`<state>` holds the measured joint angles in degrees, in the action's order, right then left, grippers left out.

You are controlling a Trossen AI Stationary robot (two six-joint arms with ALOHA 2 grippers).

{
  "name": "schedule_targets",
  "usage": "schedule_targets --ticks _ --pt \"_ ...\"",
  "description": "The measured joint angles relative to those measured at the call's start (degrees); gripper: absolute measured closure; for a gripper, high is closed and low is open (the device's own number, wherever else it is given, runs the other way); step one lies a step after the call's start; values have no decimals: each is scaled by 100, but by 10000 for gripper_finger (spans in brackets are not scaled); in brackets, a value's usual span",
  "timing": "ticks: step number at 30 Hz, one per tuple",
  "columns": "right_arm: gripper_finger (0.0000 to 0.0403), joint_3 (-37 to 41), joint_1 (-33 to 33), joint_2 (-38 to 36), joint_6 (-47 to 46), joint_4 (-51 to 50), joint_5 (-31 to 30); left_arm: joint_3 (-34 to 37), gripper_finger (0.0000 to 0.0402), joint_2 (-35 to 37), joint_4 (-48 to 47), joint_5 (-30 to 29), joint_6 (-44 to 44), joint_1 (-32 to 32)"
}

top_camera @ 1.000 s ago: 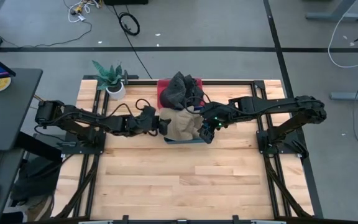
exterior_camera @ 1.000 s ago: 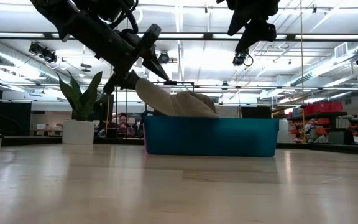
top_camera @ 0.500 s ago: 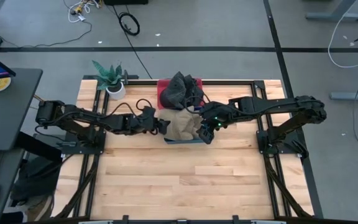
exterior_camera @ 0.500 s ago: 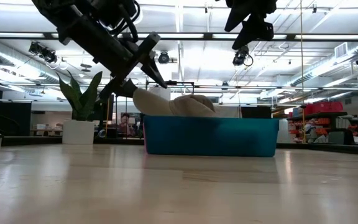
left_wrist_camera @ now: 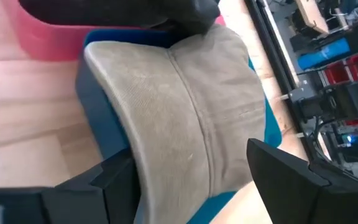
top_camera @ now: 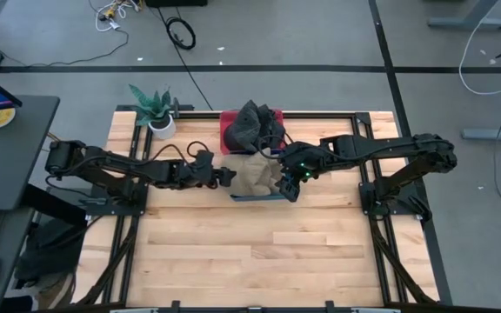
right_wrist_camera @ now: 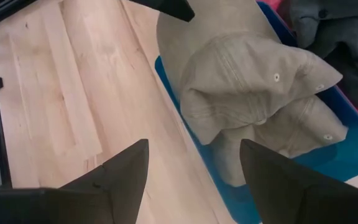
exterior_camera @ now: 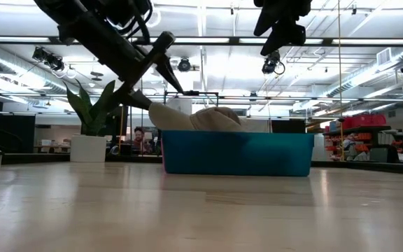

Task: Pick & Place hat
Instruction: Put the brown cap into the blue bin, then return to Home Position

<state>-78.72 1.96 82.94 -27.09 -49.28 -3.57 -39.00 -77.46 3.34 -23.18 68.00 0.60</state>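
A tan cap point(top_camera: 255, 174) lies in a blue bin point(top_camera: 255, 197) at the table's middle, toward the far edge. Its brim point(exterior_camera: 161, 115) sticks out over the bin's left rim. My left gripper point(top_camera: 225, 176) is open at the bin's left side. In the left wrist view its fingers point(left_wrist_camera: 107, 183) stand on either side of the brim without touching it. My right gripper point(top_camera: 287, 184) hovers open above the bin's right part. In the right wrist view point(right_wrist_camera: 194, 168) it looks down on the crumpled crown point(right_wrist_camera: 241, 74).
A pink bin point(top_camera: 229, 122) holding dark caps point(top_camera: 255, 126) stands right behind the blue one. A potted plant point(top_camera: 155, 109) sits at the far left corner. The near half of the wooden table point(top_camera: 250, 252) is bare boards.
The cap's brim, which stood raised between the left fingers, has sunk and now lies lower over the bin's left rim. My left gripper has dipped a little. The cap's crown stayed in the bin.
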Motion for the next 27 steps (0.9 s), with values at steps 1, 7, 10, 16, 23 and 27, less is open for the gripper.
schedule_targets --ticks 1,7,10,16,23,27 --pt "148 0 0 0 24 0 1 0 129 31 -59 4 40 4" --pt "148 0 2 0 120 -65 0 0 140 402 -551 -219 91 66" --pt "148 0 1 0 225 -74 -2 -2 144 617 -680 -515 185 68" --pt "148 0 2 0 384 -226 0 0 148 1115 -1159 -1017 189 68" --pt "148 0 -64 0 365 -462 528 0 148 1789 -1287 -1529 -119 205" --pt "148 0 -214 0 492 -524 867 -4 148 2150 -894 -1795 -819 473"
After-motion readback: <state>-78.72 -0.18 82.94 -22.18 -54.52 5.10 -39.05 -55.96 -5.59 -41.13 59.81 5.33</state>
